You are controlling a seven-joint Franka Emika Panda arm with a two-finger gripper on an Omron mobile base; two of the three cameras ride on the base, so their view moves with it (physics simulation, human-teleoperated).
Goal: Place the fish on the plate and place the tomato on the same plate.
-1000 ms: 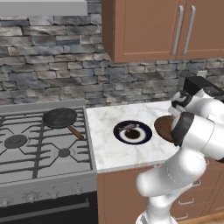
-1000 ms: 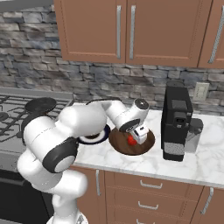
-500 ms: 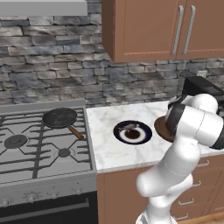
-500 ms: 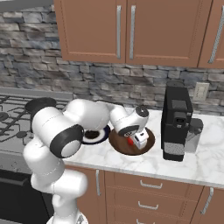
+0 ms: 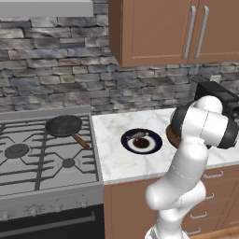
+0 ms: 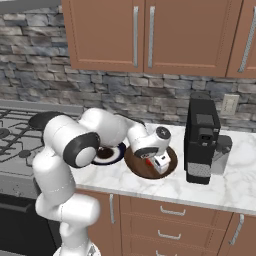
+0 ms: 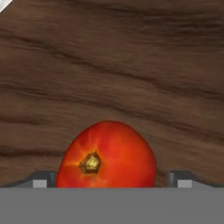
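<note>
Gripper (image 6: 156, 161) seen spread wide at frame centre over brown bowl (image 6: 169, 167), tomato (image 7: 107, 155) framed between fingertips, ungripped, fish (image 5: 138, 136) laid on plate (image 5: 127, 142), worktop (image 5: 112, 161).

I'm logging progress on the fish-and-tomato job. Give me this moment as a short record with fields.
fish: a small grey piece lying on the plate
plate: on the marble counter, right of the stove
tomato: in the brown bowl, between the finger tips
bowl: wooden, beside the plate, left of the coffee machine
gripper: open, lowered into the bowl around the tomato
left to do: tomato not yet on plate
</note>
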